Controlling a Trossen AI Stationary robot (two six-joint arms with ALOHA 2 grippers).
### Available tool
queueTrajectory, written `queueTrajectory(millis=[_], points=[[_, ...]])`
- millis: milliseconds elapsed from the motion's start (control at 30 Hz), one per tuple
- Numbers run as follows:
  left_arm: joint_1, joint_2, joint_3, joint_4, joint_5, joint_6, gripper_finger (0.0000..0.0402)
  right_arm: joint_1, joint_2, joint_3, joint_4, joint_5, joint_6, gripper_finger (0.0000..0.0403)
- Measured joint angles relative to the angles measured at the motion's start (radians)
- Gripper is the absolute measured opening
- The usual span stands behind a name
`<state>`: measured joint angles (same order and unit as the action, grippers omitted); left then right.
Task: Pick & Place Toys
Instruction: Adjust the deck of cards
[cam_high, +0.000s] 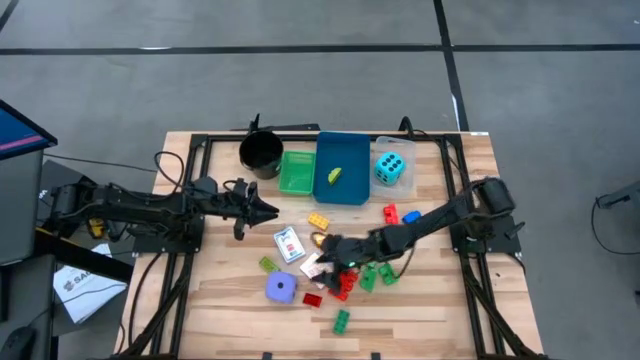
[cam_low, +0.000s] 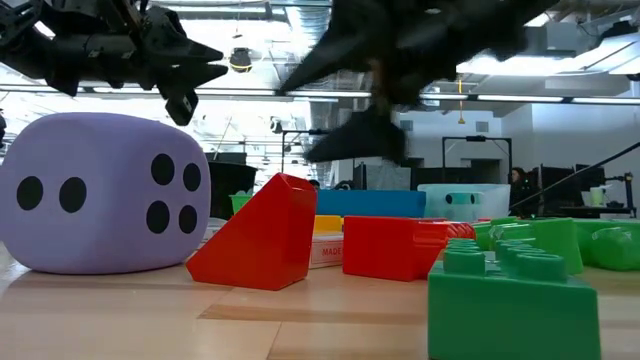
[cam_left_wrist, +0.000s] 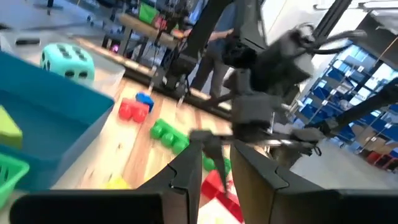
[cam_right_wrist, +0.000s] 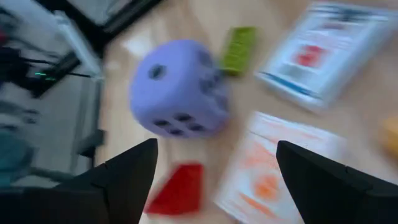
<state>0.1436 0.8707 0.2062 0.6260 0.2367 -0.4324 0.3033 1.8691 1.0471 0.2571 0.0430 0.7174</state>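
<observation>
Right gripper (cam_high: 325, 250) fingers spread wide, empty, low over white card pack (cam_right_wrist: 267, 174) mid-table. Purple die (cam_high: 281, 288) just beyond, red brick (cam_right_wrist: 180, 190) beside it. Left gripper (cam_high: 268, 210) raised near black cup (cam_high: 261, 153); we see its fingers close together, nothing between.

The table (cam_high: 430, 300) shows pale wood planks, smooth with a light sheen and visible grain. The purple die (cam_low: 105, 192) looks soft, matt foam with black dots, and the cyan die (cam_high: 391, 168) looks the same. The red brick (cam_low: 258, 235) and green brick (cam_low: 515, 300) are glossy, hard plastic. The card packs (cam_right_wrist: 323, 53) look like glossy printed paper. The blue tray (cam_high: 342, 150) is smooth plastic. The black cup (cam_high: 261, 153) looks matt.
</observation>
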Motion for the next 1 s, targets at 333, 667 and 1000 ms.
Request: queueTrajectory(millis=[333,667,1000], points=[[-0.057,0.000,0.000,-0.032,0.000,-0.021,0.0078,-0.016,0.263,0.418,-0.444,-0.061,-0.108,0.0322],[-0.067,0.000,0.000,-0.045,0.000,-0.021,0.0079,-0.006,0.281,0.576,-0.682,0.051,-0.148,0.0322],[-0.067,0.000,0.000,-0.042,0.000,-0.021,0.0077,-0.009,0.293,0.582,-0.849,0.162,0.010,0.0322]])
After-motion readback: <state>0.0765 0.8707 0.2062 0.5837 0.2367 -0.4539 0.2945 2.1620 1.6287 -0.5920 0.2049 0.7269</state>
